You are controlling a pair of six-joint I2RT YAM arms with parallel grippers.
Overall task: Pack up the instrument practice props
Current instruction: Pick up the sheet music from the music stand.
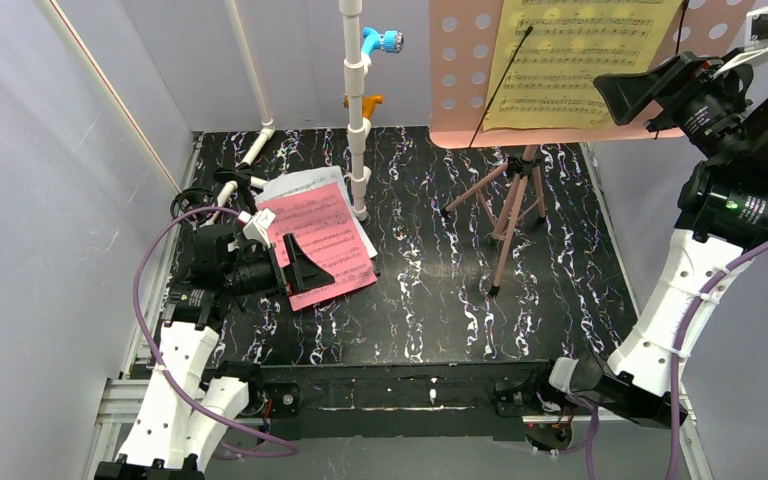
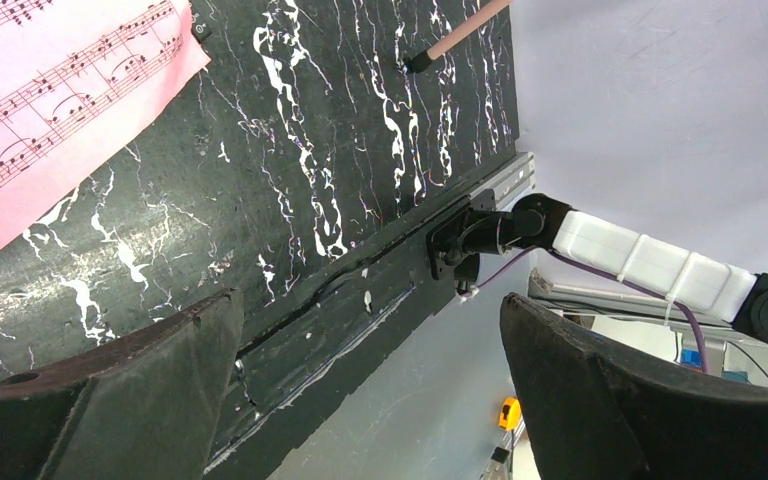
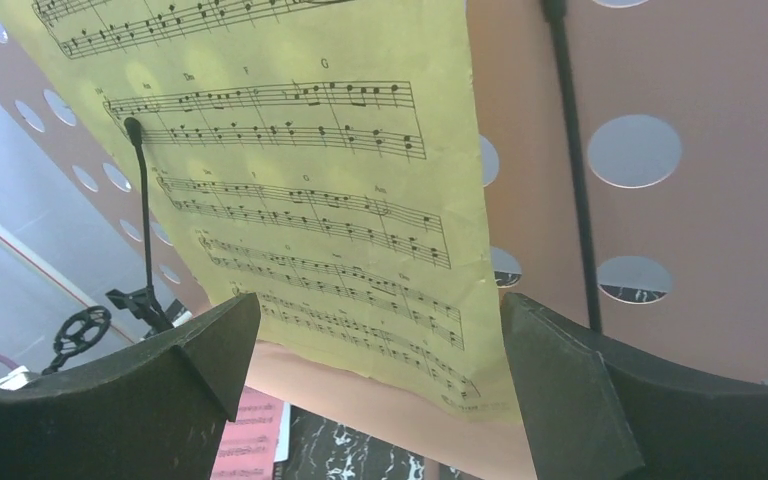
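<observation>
We see the pink music stand (image 1: 512, 195) upright on its tripod toward one o'clock on the black marbled table (image 1: 440, 310), with its hole-punched desk (image 1: 460, 90) raised close to the overhead camera. A yellow sheet-music page (image 1: 572, 65) rests on that desk, and a thin black wire arm (image 1: 503, 87) lies across the page. Our right gripper (image 1: 643, 92) hovers at the desk's three o'clock side, its jaws spread wide and grasping nothing. From its wrist camera the yellow page shows between the two fingers, and we see no contact. Toward nine o'clock on the table a pink page (image 1: 322, 240) lies flat over a white page (image 1: 295, 185), whose edge peeks out at twelve o'clock. Our left gripper (image 1: 303, 266) hovers over the pink page's lower middle, jaws likewise released and empty; it does not touch the paper. The white pipe frame (image 1: 357, 130) stands at twelve o'clock, between the pages and the stand
</observation>
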